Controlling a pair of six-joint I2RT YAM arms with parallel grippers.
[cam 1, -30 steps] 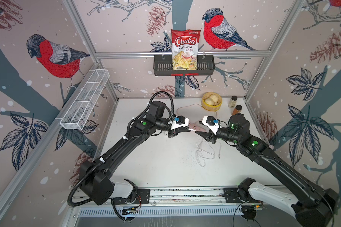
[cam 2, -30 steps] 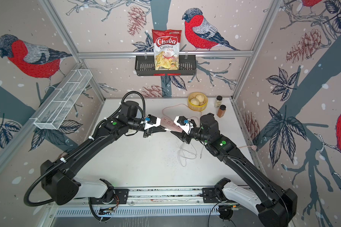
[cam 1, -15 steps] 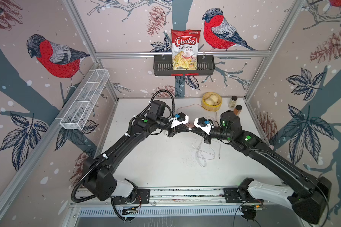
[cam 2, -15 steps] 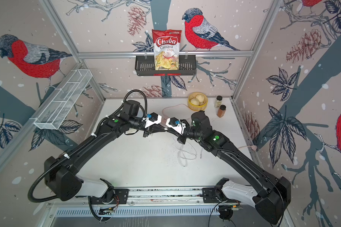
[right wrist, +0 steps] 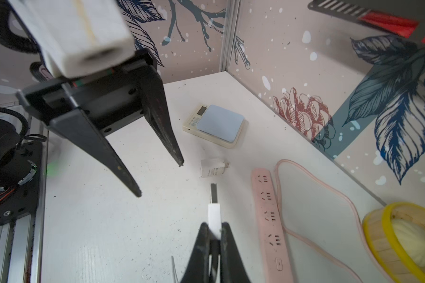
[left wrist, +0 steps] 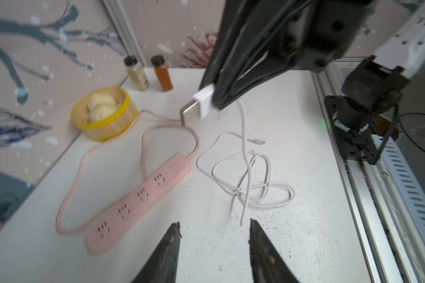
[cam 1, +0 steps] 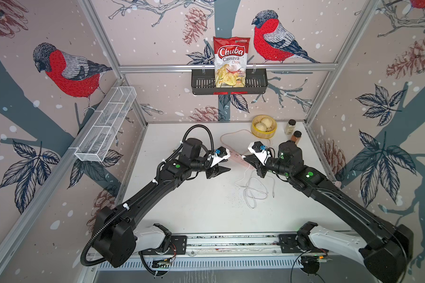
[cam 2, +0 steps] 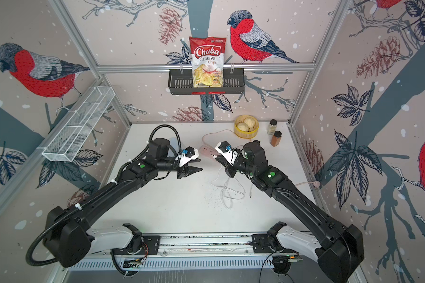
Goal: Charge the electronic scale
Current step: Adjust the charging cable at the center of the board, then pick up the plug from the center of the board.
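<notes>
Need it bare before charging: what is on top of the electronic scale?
Nothing rests on the electronic scale: its blue plate shows bare. Anything beneath it is hidden.

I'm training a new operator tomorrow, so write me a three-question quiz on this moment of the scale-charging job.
1. Fill in: the small white charger block and the long pink power strip both lie on the white ____, apart from the cream electronic scale with a pale blue plate.
2. The right gripper clamps: A) the charger block; B) a white USB plug; C) the power strip.
3. True or false: the left gripper is shut on the scale.
Key: 1. table; 2. B; 3. false, it is open and empty.
</notes>
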